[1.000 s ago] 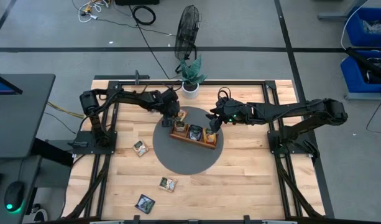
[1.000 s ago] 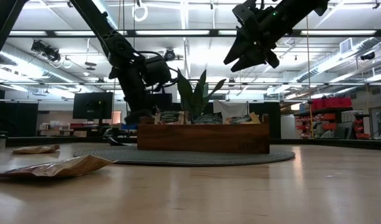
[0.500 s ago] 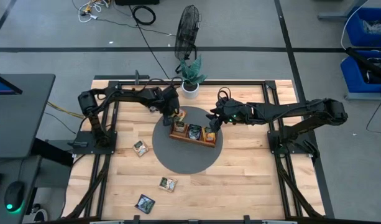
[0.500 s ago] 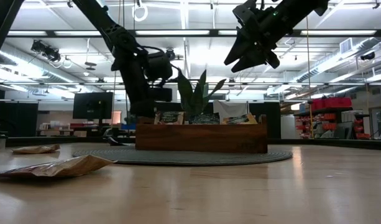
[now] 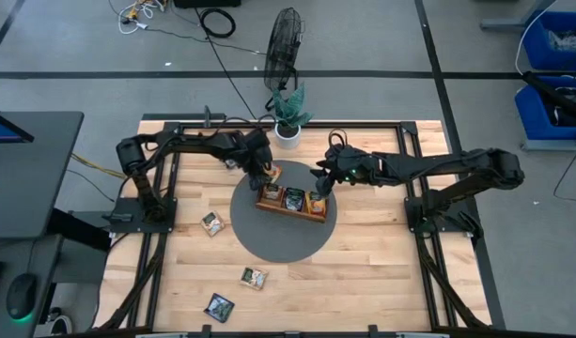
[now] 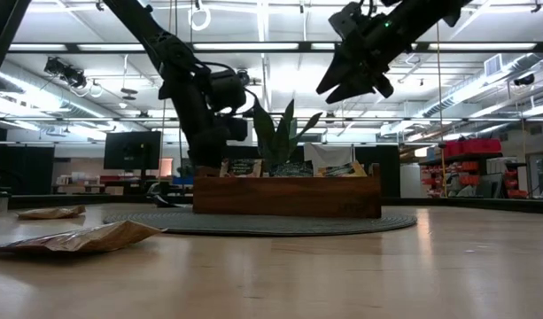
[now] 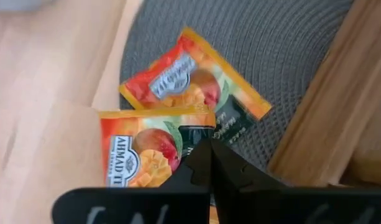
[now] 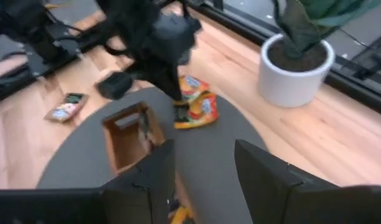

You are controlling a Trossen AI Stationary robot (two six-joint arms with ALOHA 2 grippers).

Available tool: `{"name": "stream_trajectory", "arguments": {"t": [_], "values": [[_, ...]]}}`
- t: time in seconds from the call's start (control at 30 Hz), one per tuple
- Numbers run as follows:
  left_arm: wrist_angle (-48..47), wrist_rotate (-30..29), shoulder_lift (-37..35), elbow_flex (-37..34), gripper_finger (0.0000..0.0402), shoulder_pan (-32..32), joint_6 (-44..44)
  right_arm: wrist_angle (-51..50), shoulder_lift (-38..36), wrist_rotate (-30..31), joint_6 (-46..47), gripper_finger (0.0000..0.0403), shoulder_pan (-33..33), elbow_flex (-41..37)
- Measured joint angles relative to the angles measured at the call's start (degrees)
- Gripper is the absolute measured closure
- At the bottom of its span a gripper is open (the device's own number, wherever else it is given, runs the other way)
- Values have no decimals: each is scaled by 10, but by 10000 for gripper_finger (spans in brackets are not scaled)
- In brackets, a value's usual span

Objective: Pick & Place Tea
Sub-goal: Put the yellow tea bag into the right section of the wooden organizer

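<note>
Only my high view takes in the whole worktop (image 5: 381, 272), with three stray sachets (image 5: 212, 222) left of the round grey mat (image 5: 283, 239) and toward the near edge. The wooden tray (image 5: 292, 201) on the mat holds sachets (its compartments stay hidden from the low view). My left wrist view shows two orange sachets (image 7: 196, 81) beside the tray, overlapping at the mat's edge. My left gripper (image 7: 210, 163) hangs over them, fingers together and pinching one by its edge. My right gripper (image 5: 319, 184) hovers raised above the tray's right end, fingers apart.
</note>
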Motion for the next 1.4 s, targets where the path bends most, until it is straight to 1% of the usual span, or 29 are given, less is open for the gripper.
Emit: {"name": "stream_trajectory", "arguments": {"t": [0.07, 0.17, 0.2, 0.4, 0.6, 0.73, 0.93, 1.07, 1.17, 1.4], "values": [[1, 0, -11, 0, 401, 0, 0, 8, 5, -3, -4, 231, -8, 0], [0, -1, -26, 0, 401, 1, 4, 20, 19, -39, -46, 231, -17, 0], [0, 0, -32, 0, 401, 3, 4, 30, 26, -42, -63, 231, -18, 0], [-5, 17, -37, 1, 401, 7, 4, 93, 82, -39, -212, 231, -34, 0], [-13, 27, -37, 4, 401, -4, 4, 163, 145, -41, -295, 231, -48, 0], [-9, 27, -37, 5, 401, -8, 4, 200, 174, -60, -326, 231, -51, 3], [-9, 28, -37, 5, 401, -8, 4, 204, 224, -80, -371, 231, -52, 49], [-9, 28, -38, 5, 402, -8, 5, 202, 261, -92, -376, 231, -56, 89], [-12, 28, -38, 8, 402, -8, 5, 177, 283, -105, -376, 231, -62, 114], [-21, 29, -38, 53, 402, -11, 24, 168, 318, -145, -406, 231, -70, 145]]}}
